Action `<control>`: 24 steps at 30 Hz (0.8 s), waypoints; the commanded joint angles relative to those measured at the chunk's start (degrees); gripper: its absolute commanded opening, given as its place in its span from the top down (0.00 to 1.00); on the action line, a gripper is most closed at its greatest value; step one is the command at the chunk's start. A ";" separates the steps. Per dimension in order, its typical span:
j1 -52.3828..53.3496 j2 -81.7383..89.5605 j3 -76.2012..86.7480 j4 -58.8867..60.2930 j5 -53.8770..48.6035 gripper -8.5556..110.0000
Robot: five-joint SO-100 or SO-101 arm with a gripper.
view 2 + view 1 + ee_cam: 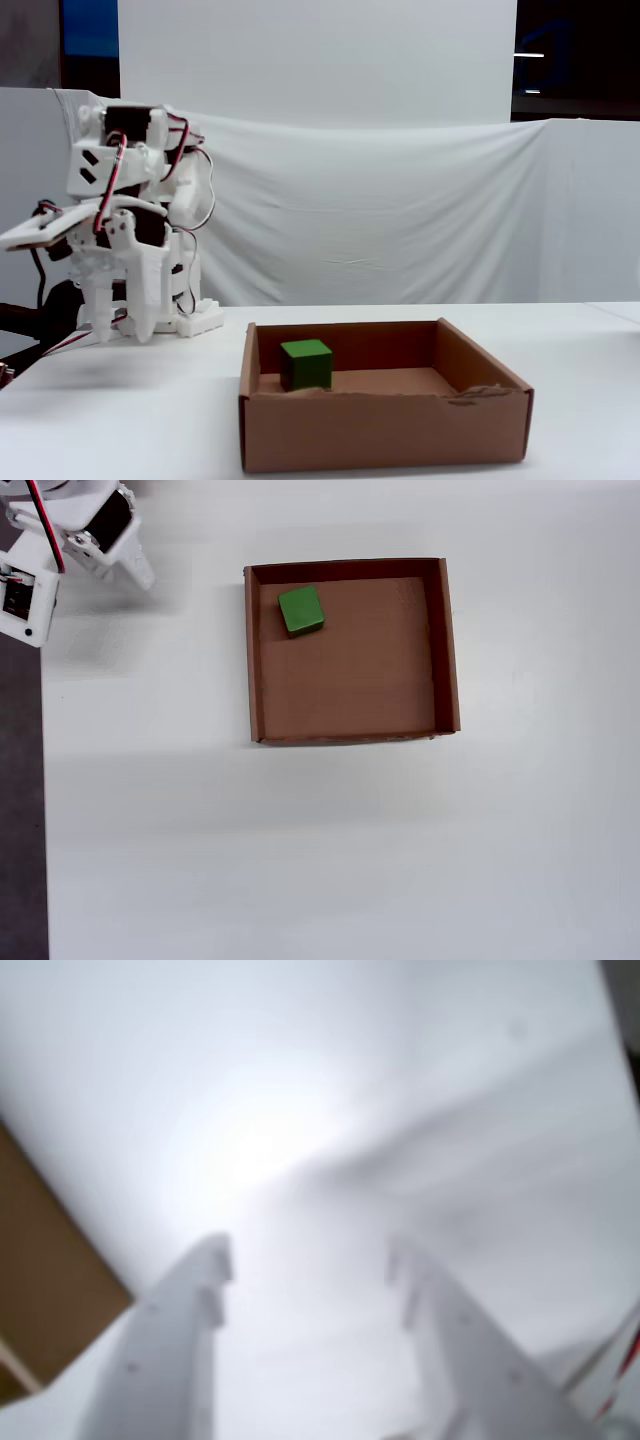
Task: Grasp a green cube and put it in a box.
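Observation:
The green cube (pixel 300 611) lies inside the box (pixel 448 650), near its far-left corner in the overhead view. In the fixed view the cube (pixel 306 363) rests on the floor of the box (pixel 385 432), towards its left side. My gripper (pixel 310 1255) is open and empty, its white jaws wide apart over bare white table. It hangs pointing down at the left of the fixed view (pixel 122 328), well clear of the box. A corner of the box (pixel 40 1280) shows at the left edge of the blurred wrist view.
The arm's base and servos (pixel 130 200) stand at the far left of the table. A white cloth backdrop (pixel 380 210) hangs behind. In the overhead view the table's left edge (pixel 42 810) meets a dark strip.

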 commanded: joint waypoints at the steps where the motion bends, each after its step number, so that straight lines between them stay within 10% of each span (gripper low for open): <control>1: 2.02 11.25 6.24 1.05 0.18 0.75; 24: 3.16 27.25 10.99 13.36 1.32 0.75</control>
